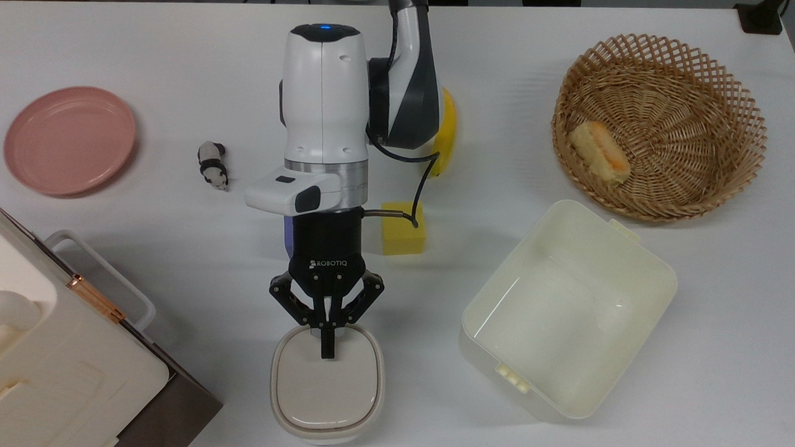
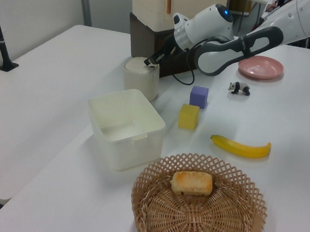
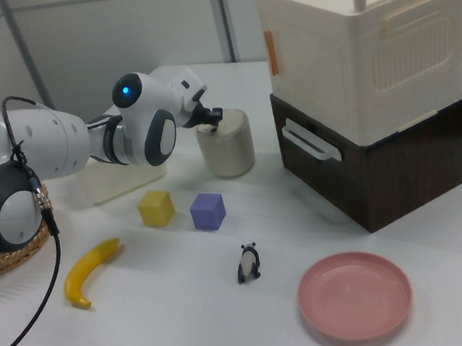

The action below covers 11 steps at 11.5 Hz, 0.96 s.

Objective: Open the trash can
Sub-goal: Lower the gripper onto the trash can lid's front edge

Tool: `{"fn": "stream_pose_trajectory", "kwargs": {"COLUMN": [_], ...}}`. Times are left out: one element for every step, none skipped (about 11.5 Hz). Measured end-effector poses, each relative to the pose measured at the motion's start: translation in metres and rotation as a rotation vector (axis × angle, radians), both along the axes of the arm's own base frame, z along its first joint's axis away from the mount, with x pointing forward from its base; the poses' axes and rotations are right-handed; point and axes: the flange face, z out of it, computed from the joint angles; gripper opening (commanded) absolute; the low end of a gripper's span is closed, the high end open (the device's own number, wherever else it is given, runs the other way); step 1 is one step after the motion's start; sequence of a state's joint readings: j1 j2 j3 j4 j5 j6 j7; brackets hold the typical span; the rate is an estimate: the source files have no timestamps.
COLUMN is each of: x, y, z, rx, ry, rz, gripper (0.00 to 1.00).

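White table point(image 1: 179, 50); tool point(image 1: 327, 353) pinched together, empty, tips on trash can point(image 1: 328, 382) lid, purple cube point(image 3: 208, 211) clear from right view.

You're in robot lab: bare white table point(image 1: 696, 393) with staged toy props, grey partition wall point(image 3: 101, 38) behind table's far edge, adjoining white tables point(image 2: 29, 109).
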State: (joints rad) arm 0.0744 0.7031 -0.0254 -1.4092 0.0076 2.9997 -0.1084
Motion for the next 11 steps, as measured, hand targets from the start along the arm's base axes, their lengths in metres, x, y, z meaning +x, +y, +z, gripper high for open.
{"fn": "stream_pose_trajectory", "kwargs": {"x": [0.0000, 0.0001, 0.0002, 0.0004, 0.0002, -0.0002, -0.0002, -0.0002, -0.0002, -0.0002, -0.0003], "y": [0.0003, 0.0010, 0.0016, 0.0023, 0.0022, 0.0021, 0.0020, 0.0019, 0.0014, 0.0012, 0.0013], "z": [-0.0030, -0.0026, -0.0021, -0.0014, 0.0004, 0.0011, 0.0009, 0.0009, 0.0011, 0.0019, 0.0046], "rx": [-0.001, -0.001, -0.001, -0.002, -0.003, -0.003, -0.003, -0.002, 0.005, 0.013, 0.025], "ry": [0.004, 0.003, 0.006, 0.022, 0.042, 0.053, 0.055, 0.055, 0.055, 0.054, 0.052], "rz": [0.001, 0.002, 0.003, 0.003, 0.003, 0.003, 0.003, 0.002, -0.004, -0.011, -0.021], "gripper": [0.00, 0.00, 0.00, 0.00, 0.00, 0.00, 0.00, 0.00, 0.00, 0.00, 0.00]}}
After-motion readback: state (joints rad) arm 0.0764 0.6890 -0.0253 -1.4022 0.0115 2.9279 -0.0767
